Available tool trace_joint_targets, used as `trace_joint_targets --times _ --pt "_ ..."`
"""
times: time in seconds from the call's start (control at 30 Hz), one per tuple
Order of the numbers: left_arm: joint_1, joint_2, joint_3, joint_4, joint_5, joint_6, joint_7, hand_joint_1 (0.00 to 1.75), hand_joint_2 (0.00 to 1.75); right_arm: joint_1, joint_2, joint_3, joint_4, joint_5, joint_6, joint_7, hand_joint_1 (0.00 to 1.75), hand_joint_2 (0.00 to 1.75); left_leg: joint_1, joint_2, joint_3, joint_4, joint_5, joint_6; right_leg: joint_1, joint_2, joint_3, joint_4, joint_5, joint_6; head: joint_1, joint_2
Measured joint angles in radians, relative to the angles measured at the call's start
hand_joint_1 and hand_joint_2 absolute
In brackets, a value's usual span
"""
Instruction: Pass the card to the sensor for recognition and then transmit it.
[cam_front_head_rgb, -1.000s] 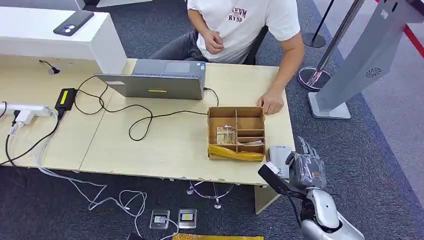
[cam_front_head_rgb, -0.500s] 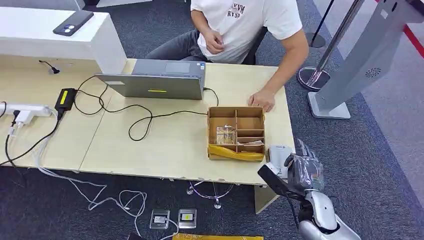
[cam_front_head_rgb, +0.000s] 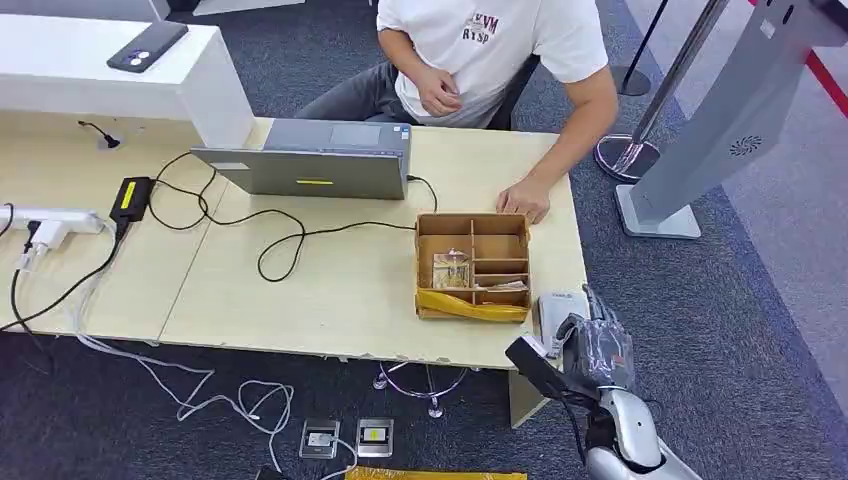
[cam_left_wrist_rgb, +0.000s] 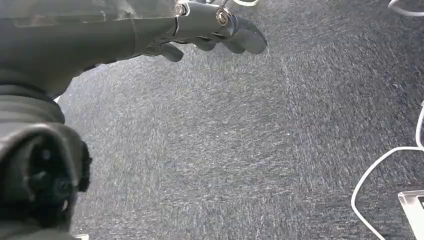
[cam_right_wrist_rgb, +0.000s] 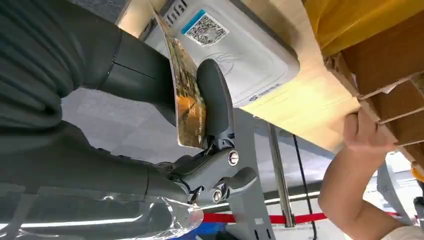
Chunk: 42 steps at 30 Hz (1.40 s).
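Fingers (cam_right_wrist_rgb: 215, 100) and thumb of the right hand (cam_front_head_rgb: 598, 350) pinch the card (cam_right_wrist_rgb: 189, 95) on edge, just above the white sensor (cam_front_head_rgb: 558, 308) at the table's (cam_front_head_rgb: 330, 290) near right corner. The sensor lies just right of the brown box (cam_front_head_rgb: 472, 265), whose far edge a person's hand (cam_front_head_rgb: 524, 198) touches. The left hand (cam_left_wrist_rgb: 200, 30) hangs over grey carpet (cam_left_wrist_rgb: 250, 150), fingers loosely curled and holding nothing. A laptop (cam_front_head_rgb: 310, 160) sits at the table's far side.
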Motion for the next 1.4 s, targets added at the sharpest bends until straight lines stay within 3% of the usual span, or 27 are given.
trace_joint_targets --times 1.1,1.23,1.4 --pt "0.001 -0.001 0.0 0.0 -0.019 0.0 -0.001 0.0 0.0 -0.003 0.015 -0.045 0.029 0.051 -0.041 0.018 1.75 1.75 0.0 0.001 0.0 0.0 0.0 0.0 0.0 0.0 0.0 0.0 0.0 0.0 0.0 0.0" --pt "0.001 -0.001 -0.001 0.0 -0.021 0.0 -0.012 0.0 0.0 -0.068 -0.021 -0.083 -0.035 0.117 -0.039 0.079 1.75 1.75 -0.001 0.002 0.0 0.0 0.0 0.0 -0.001 0.001 0.0 0.0 0.001 0.0 0.0 0.0" --pt "0.003 -0.001 -0.002 0.0 -0.021 0.0 -0.014 0.0 0.0 -0.123 -0.055 -0.116 -0.113 0.148 -0.01 0.097 1.75 1.75 -0.001 0.002 0.0 0.0 0.0 0.0 -0.001 0.001 0.0 0.0 0.001 0.0 -0.001 0.0"
